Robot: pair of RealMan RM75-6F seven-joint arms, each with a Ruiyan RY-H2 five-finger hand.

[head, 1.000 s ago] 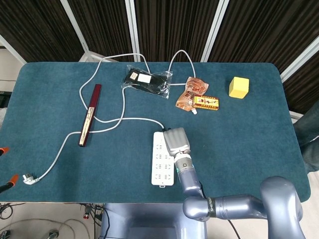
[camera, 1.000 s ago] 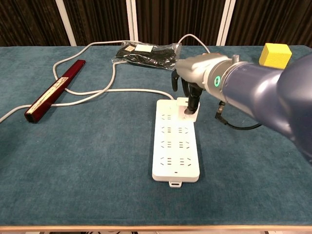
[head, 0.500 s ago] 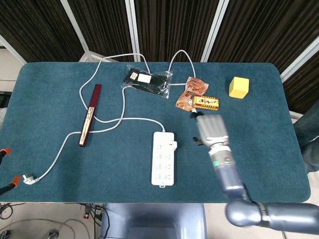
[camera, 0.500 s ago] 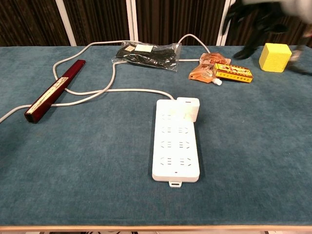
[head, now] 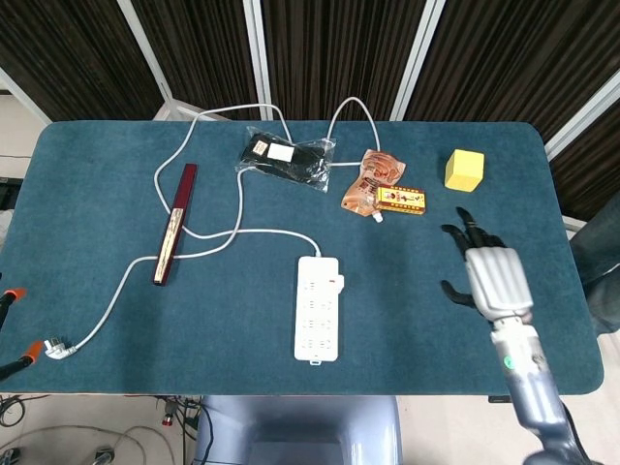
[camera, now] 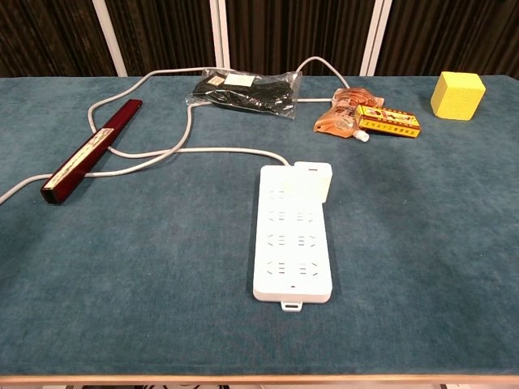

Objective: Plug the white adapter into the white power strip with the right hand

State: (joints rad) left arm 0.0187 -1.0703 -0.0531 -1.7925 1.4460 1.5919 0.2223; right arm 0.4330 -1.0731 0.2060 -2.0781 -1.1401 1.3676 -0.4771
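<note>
The white power strip lies near the table's front middle. The white adapter sits in the strip's far right socket, standing above its top face. My right hand hovers far to the right of the strip in the head view, fingers spread and holding nothing. It does not show in the chest view. My left hand appears only at the left edge of the head view.
A white cord runs from the strip across the left half to a plug at the front left. A dark red box, a black bag, snack packets and a yellow cube lie further back.
My right hand let go of the adapter, which stays in the strip's far right socket. The hand moved right and out of the chest view.
</note>
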